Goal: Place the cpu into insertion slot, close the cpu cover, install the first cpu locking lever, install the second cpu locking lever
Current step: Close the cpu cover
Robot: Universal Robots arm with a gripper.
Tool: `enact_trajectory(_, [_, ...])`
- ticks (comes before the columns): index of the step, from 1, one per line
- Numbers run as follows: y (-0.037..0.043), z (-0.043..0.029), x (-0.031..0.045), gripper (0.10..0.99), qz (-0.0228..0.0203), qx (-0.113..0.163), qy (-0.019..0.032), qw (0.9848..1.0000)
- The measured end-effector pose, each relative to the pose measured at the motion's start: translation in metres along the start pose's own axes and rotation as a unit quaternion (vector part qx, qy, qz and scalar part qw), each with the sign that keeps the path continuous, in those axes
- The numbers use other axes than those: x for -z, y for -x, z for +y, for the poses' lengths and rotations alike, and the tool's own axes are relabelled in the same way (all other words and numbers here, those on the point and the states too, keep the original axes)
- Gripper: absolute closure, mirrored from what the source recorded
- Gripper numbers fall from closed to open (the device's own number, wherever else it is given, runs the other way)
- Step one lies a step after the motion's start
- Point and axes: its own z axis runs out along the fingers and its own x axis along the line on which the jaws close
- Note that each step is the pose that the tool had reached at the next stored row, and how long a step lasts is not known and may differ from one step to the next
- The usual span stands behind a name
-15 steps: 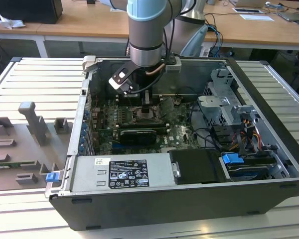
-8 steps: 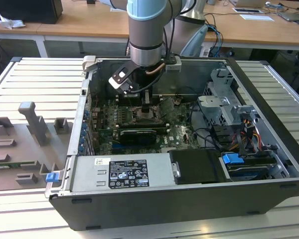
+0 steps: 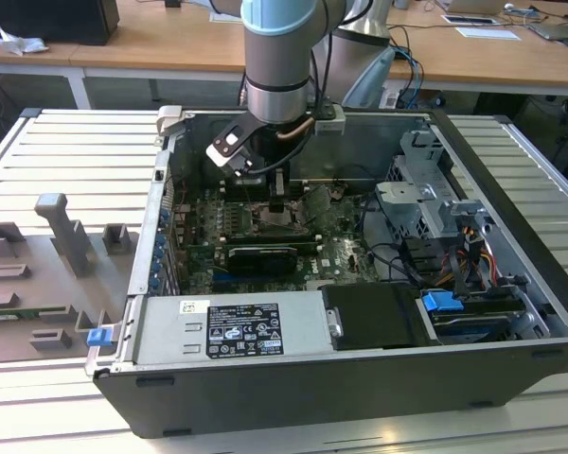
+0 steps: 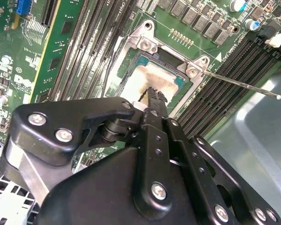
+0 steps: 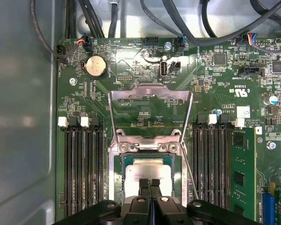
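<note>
Open computer case lying flat on a ribbed metal table in the exterior view, with the robot arm reaching down from twelve o'clock. Tool low over the green motherboard, and a drive cage at the tool's three o'clock. In the first wrist view, tool pinched fully closed, fingertips pressed together with nothing between them. Poised directly above the cpu; contact with the chip impossible to tell. Cpu lying flat in the insertion slot, pale top up and smeared with brownish residue. Edges squared to the metal rim and parallel to the black memory slots on either side. Square, so no real long axis. Probably light, rigid and thin, with a smooth top apt to slip and delicate contacts underneath. Best taken by two opposite edges, never pressed hard. Cpu cover raised open on its hinge at the socket edge farthest from the tool, free edge pointing away from the chip. Likely thin, springy sheet metal, easily swung by a push on that free edge. In the second wrist view, a thin wire locking lever sticking out unlatched across the memory slots, close beside the same pale chip.
</note>
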Motion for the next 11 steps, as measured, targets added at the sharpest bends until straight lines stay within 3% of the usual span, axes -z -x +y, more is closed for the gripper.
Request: enact_trajectory(11, [-0.0001,0.0006,0.01,0.98,-0.0003,-0.001,-0.0003,1.0])
